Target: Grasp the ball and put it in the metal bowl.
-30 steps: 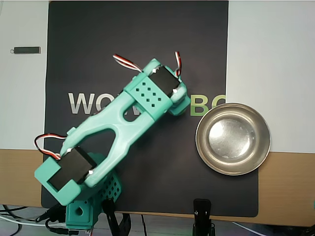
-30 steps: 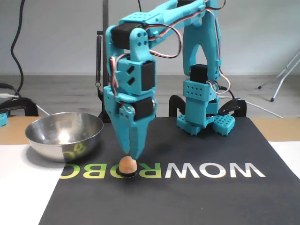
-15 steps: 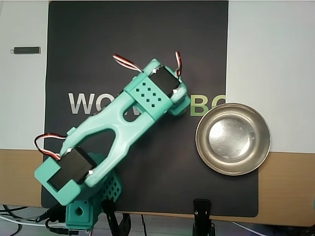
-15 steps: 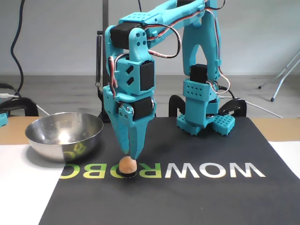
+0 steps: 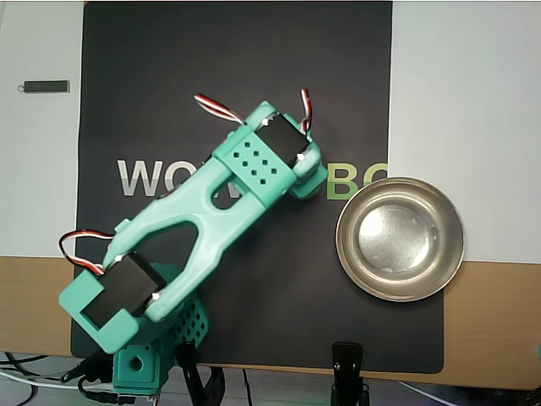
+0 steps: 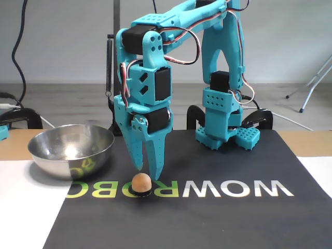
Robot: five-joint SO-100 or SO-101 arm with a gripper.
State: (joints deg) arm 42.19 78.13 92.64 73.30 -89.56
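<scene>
Teal plastic marks the robot arm whose two-finger gripper (image 6: 148,174) hangs point-down just above and slightly behind a small peach-orange ball (image 6: 140,182) in the fixed view, jaws parted by a narrow gap and holding nothing. The ball sits on a small dark ring on the black mat with white and green lettering (image 6: 218,207), near the green letters, not yet grasped. A shiny round steel bowl (image 6: 46,155) stands empty to the left in that view, straddling the mat's edge and the counter (image 6: 15,207); the overhead view shows it (image 5: 351,254) to the right of the arm, which hides the ball from above. Nothing of the task looks done: grasp, carry and drop all remain. Compared with half a second earlier, the jaws have opened slightly and the tips sit at about the same height, while ball and bowl have not moved.
</scene>
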